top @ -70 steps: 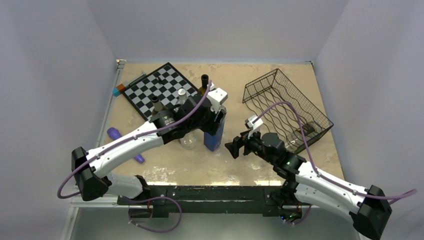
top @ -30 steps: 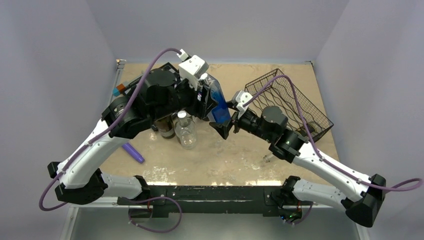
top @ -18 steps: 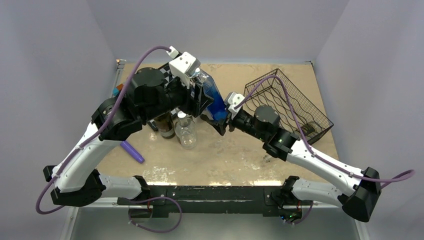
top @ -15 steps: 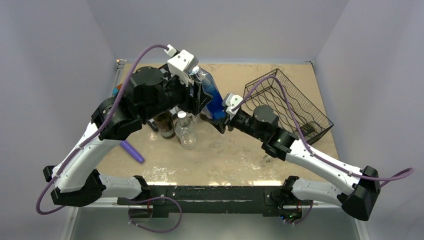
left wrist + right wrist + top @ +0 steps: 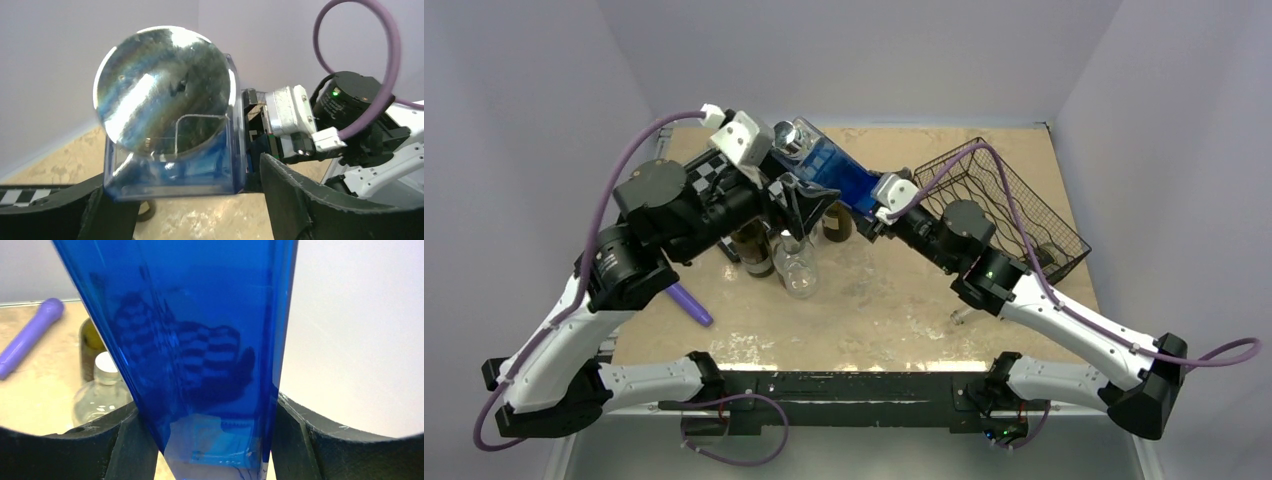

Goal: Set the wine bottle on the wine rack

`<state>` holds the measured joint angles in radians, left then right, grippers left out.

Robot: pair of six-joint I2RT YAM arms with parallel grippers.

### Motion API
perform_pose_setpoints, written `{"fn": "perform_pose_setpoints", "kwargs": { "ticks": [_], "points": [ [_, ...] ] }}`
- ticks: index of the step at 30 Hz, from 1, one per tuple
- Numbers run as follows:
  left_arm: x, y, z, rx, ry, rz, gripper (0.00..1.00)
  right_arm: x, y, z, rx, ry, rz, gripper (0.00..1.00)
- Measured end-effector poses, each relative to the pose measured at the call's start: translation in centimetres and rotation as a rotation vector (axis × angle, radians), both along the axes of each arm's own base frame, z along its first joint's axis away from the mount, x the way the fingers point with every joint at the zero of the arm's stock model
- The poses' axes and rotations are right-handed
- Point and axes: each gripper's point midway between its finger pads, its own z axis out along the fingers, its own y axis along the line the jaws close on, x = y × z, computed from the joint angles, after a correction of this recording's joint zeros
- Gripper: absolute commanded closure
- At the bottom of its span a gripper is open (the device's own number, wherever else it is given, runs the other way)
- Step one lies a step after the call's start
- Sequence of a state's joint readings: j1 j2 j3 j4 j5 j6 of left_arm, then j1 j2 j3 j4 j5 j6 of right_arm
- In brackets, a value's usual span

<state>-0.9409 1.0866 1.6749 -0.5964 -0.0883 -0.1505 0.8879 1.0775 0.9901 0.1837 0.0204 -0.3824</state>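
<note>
Blue wine bottle [image 5: 829, 172] tight in right pincer [image 5: 207, 412]; left pincer [image 5: 182, 185] wide.

My top camera looks down from behind the near edge over the whole table [image 5: 894, 310]. Both wrist cameras sit close against the blue bottle [image 5: 834, 175], facing it from opposite ends.

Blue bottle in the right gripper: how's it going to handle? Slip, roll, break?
Probably slippery: the blue bottle is glossy and see-through, likely glass, so fragile too. Its flat sides suit the pinch of the right gripper and should resist rolling. Gripped near one end and tilted, it may pivot.
</note>
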Motion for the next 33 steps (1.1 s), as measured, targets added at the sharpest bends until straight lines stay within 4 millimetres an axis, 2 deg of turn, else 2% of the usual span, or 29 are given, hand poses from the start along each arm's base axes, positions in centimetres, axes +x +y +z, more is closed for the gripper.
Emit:
{"fn": "perform_pose_setpoints", "kwargs": {
  "ticks": [1, 2, 8, 10, 16, 24, 28, 33],
  "points": [
    [-0.4, 0.2, 0.5, -0.015, -0.022, -0.012, 0.01, 0.2, -0.2, 0.5, -0.001, -0.021, -0.011, 1.00],
    [-0.9, 0.4, 1.1, -0.031, -0.042, -0.026, 0.01, 0.4, -0.6, 1.1, -0.002, -0.045, -0.026, 1.00],
    [-2.8, 2.0, 4.1, -0.102, -0.155, -0.065, 0.01, 1.5, -3.0, 4.9, -0.023, -0.174, -0.140, 1.00],
    [-3.2, 2.3, 4.5, -0.110, -0.180, -0.075, 0.01, 2.1, -4.0, 6.2, -0.040, -0.224, -0.192, 1.00],
    [-4.5, 3.8, 5.7, -0.118, -0.223, -0.085, 0.01, 3.4, -6.4, 7.5, -0.137, -0.353, -0.334, 1.00],
    [-7.3, 7.7, 12.6, -0.247, -0.385, -0.077, 0.01, 3.8, -8.0, 8.6, -0.295, -0.590, -0.443, 1.00],
    [-6.8, 8.2, 13.9, -0.270, -0.408, -0.034, 0.01, 3.7, -8.5, 9.4, -0.347, -0.678, -0.485, 1.00],
    [-4.0, 6.2, 13.5, -0.205, -0.356, 0.018, 0.01, 3.4, -8.8, 9.4, -0.405, -0.744, -0.497, 1.00]
  ]
}}
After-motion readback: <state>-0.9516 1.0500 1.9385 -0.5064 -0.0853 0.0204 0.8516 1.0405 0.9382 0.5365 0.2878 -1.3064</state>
